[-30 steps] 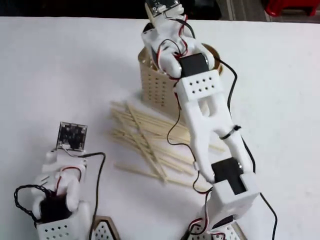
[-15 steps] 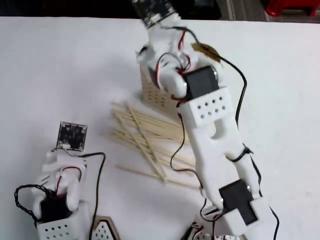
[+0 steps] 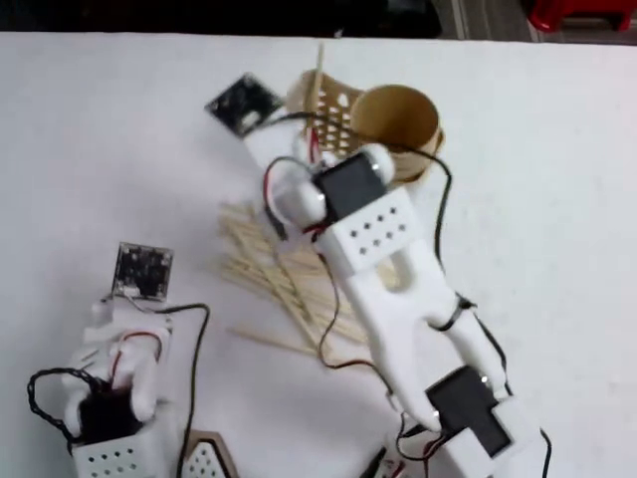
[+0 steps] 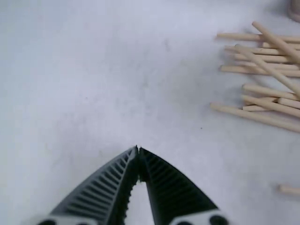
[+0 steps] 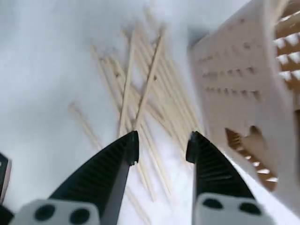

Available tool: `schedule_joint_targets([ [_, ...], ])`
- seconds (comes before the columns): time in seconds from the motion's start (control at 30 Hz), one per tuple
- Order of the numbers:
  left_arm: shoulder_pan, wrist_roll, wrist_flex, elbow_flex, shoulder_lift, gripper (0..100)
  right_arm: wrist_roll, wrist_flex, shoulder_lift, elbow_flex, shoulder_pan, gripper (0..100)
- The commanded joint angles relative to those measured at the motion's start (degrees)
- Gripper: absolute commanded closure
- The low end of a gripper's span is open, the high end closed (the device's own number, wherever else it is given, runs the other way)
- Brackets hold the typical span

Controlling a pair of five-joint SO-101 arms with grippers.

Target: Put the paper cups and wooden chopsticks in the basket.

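A cream perforated basket stands at the table's far middle, with one wooden chopstick upright in it. A brown paper cup is right against the basket; I cannot tell if it is inside. Loose chopsticks lie fanned out in front of the basket. In the right wrist view my right gripper hangs open and empty above the chopstick pile, beside the basket wall. My left gripper is shut on nothing over bare table, a little way from the chopstick ends.
The left arm sits folded at the near left corner. The right arm stretches from the near right across the pile toward the basket. White table lies open at the left and right.
The right arm drew back from above the basket and swung left and down over the chopstick pile. The basket, the cup and an upright chopstick are now uncovered. The left arm kept still.
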Motion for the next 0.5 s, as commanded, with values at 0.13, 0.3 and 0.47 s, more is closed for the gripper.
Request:
schedule_joint_targets([
  [0.13, -0.5, -0.7, -1.0, -0.3, -0.5, 98, 0.4, -12.0, -0.5, 16.2, -3.6, 73.3],
  [0.3, -0.5, -0.7, -1.0, -0.3, -0.5, 98, 0.4, -24.1, -0.4, 27.0, -5.6, 73.1],
  [0.47, -0.5, -0.7, -1.0, -0.3, -0.5, 98, 4.7, -33.5, -0.3, 33.9, -5.7, 73.1],
])
